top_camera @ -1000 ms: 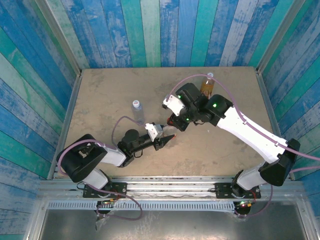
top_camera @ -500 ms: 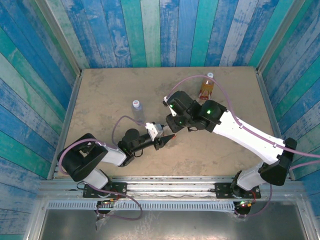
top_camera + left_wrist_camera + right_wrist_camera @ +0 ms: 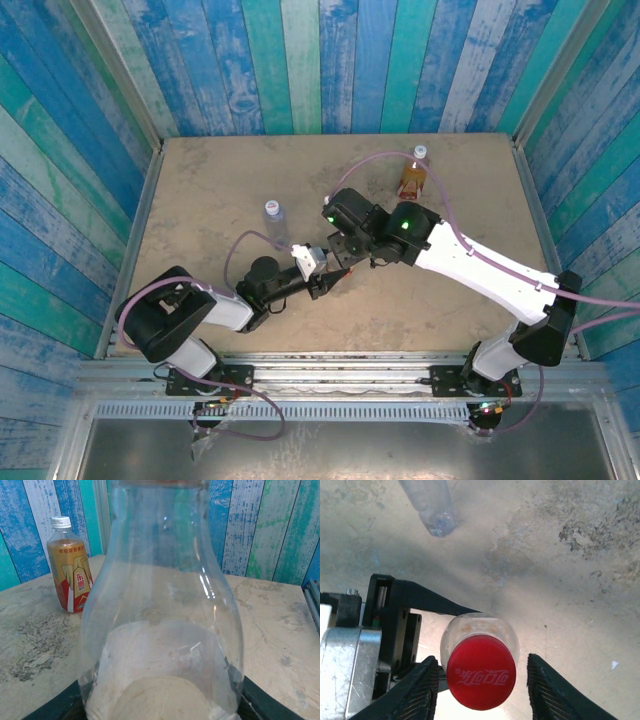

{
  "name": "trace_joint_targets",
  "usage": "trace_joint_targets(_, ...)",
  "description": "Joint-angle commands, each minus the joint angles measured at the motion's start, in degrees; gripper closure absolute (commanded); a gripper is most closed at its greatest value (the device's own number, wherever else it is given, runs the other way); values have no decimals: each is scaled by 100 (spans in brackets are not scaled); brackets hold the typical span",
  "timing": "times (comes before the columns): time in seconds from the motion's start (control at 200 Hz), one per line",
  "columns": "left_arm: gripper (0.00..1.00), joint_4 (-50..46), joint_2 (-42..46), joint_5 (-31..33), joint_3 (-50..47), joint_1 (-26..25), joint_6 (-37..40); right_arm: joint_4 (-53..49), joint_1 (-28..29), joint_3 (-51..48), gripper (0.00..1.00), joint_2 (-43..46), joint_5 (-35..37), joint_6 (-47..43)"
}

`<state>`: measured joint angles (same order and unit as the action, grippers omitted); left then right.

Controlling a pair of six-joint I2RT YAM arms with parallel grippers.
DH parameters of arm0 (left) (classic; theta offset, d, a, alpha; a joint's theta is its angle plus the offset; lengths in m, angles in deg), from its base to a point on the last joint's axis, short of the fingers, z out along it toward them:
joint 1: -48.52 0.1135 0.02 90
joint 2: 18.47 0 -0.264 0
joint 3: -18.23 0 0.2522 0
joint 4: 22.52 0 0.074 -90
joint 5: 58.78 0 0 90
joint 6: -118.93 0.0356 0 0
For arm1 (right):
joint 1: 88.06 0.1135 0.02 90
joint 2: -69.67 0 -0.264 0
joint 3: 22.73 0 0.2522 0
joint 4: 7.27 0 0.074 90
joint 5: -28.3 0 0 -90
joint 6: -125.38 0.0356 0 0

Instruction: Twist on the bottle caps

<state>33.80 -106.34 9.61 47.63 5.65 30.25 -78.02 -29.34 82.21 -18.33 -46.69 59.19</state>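
1. Red bottle cap (image 3: 480, 672): seated on the clear bottle (image 3: 160, 630), which is clamped by the left tool (image 3: 333, 280) near the middle of the table (image 3: 200, 200).
2. Right tool (image 3: 483, 670): fingers held apart, flanking the cap without contact.
3. Amber bottle (image 3: 413, 175), bluish bottle (image 3: 274, 222): both capped; only the red cap's tightness is judged unconfirmed.

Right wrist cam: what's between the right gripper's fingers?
The red cap, on the clear bottle, with a gap each side; seen in the right wrist view.
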Motion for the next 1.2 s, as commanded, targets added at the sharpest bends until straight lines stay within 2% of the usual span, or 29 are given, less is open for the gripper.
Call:
trace_joint_targets(0.0,46,-1276,-161,28,-180,-27,37,-1,43,107,42,153,-47,-352)
trace_joint_targets(0.165,46,-1304,-105,38,-198,-27,75,123,0,-114,34,567,-148,-832)
trace_joint_targets(0.291,45,-1340,-76,-59,-207,-28,177,377,-222,-376,32,1066,-590,-1729)
trace_joint_targets(0.521,45,-1581,118,-182,-204,-26,445,659,-1284,-808,39,1614,-2948,-4161)
trace_joint_targets(0.641,44,-1760,225,-292,-200,-28,625,529,-1563,-832,39,1582,-3695,-5340)
trace_joint_targets(0.811,43,-1929,289,-386,-157,-27,761,-4,-1654,-337,38,1004,-3910,-6242)
trace_joint_targets(0.917,43,-1931,263,-405,-134,-20,774,-258,-1705,-21,39,606,-3825,-6462)
trace_joint_targets(1.192,43,-1849,109,-423,-104,-27,750,-589,-1741,330,49,94,-4073,-6676)
